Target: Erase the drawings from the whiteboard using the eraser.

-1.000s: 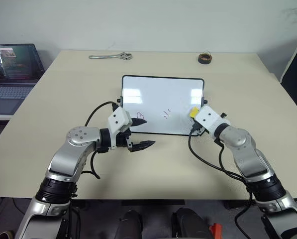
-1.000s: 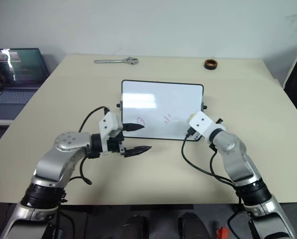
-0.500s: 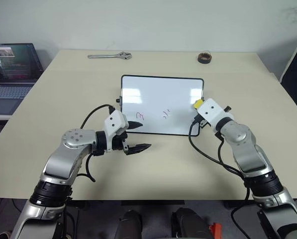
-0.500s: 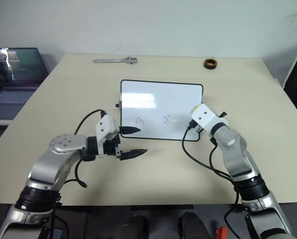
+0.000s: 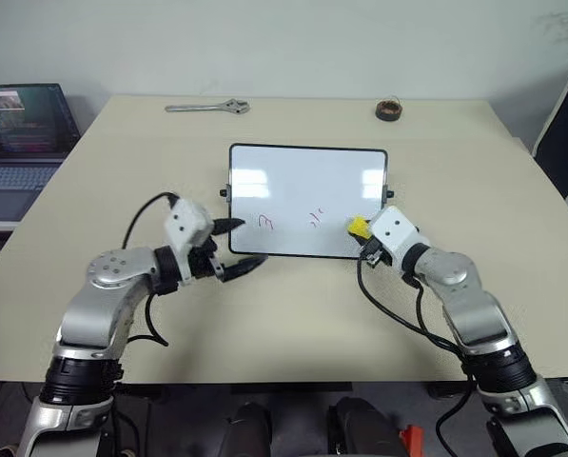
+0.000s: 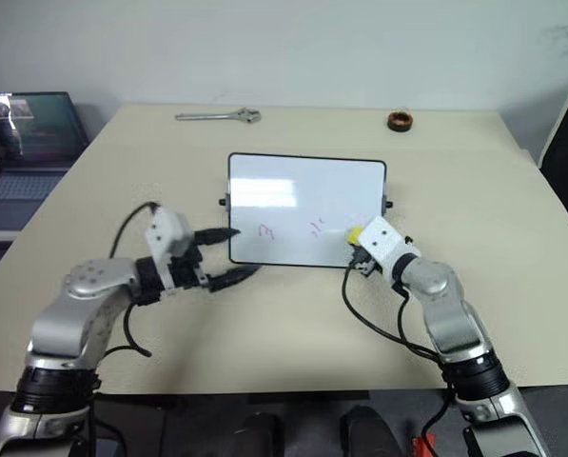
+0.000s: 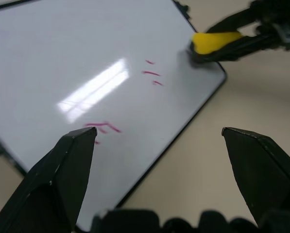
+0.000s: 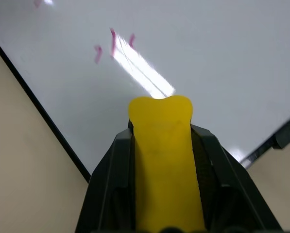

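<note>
The whiteboard [image 5: 307,181] stands propped up mid-table. Two red drawings show on its lower half: a "3" [image 5: 266,222] and short dashes [image 5: 316,222], the dashes also in the right wrist view [image 8: 113,43]. My right gripper [image 5: 362,235] is shut on the yellow eraser [image 5: 358,226], whose tip rests at the board's lower right part, right of the dashes. The right wrist view has the eraser [image 8: 162,160] squeezed between the black fingers. My left gripper [image 5: 253,242] is open and empty at the board's lower left corner, beside the "3".
A laptop [image 5: 22,133] sits open on a side surface at the far left. A wrench [image 5: 207,108] and a dark tape roll [image 5: 389,109] lie near the table's far edge. A dark chair [image 5: 564,124] stands at the right.
My left arm has swung left, from in front of the board to its left corner. The right gripper carried the eraser up the board, then back down and left, closer to the dashes.
</note>
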